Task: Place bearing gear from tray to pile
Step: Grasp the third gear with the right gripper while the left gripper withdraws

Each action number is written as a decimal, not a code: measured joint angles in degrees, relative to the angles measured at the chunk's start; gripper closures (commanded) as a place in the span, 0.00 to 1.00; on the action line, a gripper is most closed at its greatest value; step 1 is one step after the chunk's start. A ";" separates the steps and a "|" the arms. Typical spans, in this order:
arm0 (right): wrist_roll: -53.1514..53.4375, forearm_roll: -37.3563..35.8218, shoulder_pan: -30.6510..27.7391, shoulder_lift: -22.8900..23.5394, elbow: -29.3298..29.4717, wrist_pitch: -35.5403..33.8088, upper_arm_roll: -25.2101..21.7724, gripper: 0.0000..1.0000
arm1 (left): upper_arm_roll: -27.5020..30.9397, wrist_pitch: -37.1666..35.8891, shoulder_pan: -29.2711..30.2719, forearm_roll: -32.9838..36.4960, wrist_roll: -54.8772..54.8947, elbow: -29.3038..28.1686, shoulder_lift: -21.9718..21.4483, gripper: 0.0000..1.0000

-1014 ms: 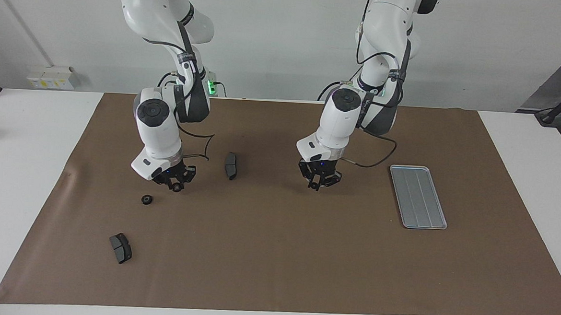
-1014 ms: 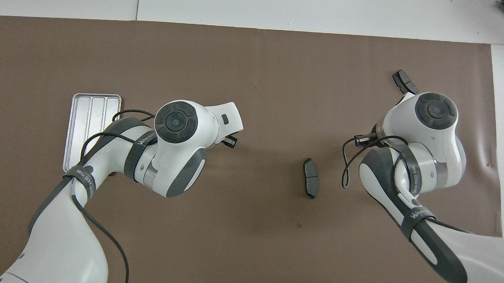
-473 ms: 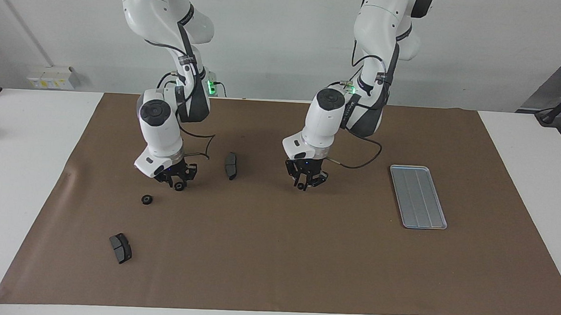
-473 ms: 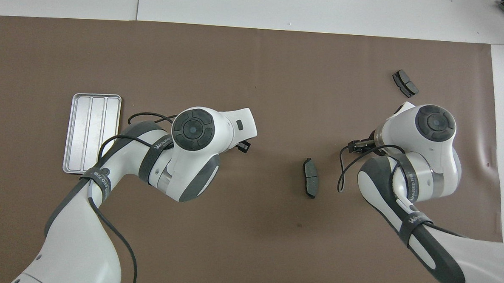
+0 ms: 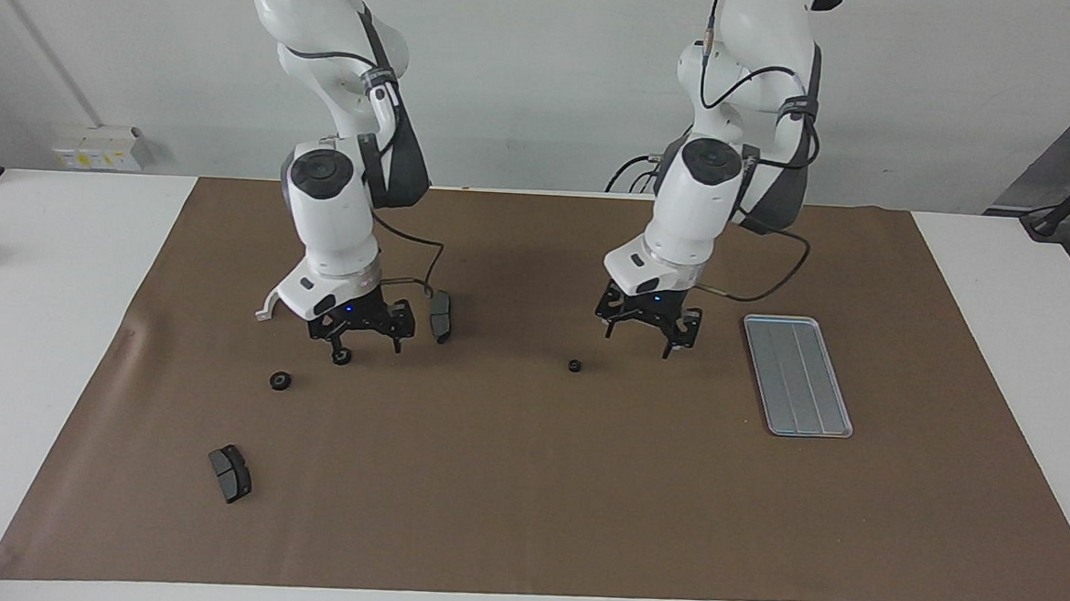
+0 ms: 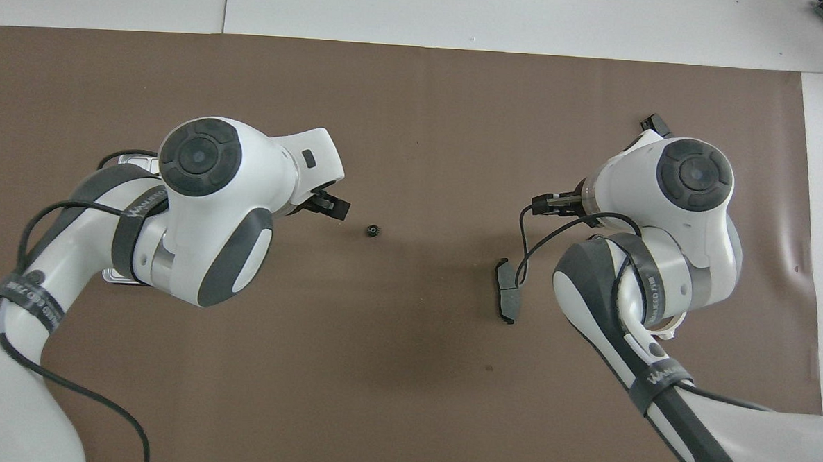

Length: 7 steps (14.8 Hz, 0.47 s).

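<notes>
The silver-grey ridged tray (image 5: 797, 376) lies empty toward the left arm's end of the mat; in the overhead view only a sliver of its rim (image 6: 114, 278) shows under the left arm. A small black bearing gear (image 5: 574, 366) lies alone on the mat mid-table, also in the overhead view (image 6: 373, 230). My left gripper (image 5: 641, 340) is open and empty, between that gear and the tray. My right gripper (image 5: 368, 345) is open; a second gear (image 5: 341, 357) sits right under one fingertip. A third gear (image 5: 280, 381) lies on the mat close by.
A dark brake pad (image 5: 441, 316) lies beside my right gripper, also in the overhead view (image 6: 507, 298). Another brake pad (image 5: 229, 472) lies farther from the robots, toward the right arm's end. The brown mat (image 5: 524, 501) covers the white table.
My left gripper opened, left the small gear on the mat and drew back toward the tray. My right gripper opened over its gear and rose.
</notes>
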 measured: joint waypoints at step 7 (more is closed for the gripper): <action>20.90 -1.64 16.31 13.84 17.31 -4.54 0.06 0.00 | 0.32 -12.59 14.73 0.02 7.38 0.19 -8.68 0.00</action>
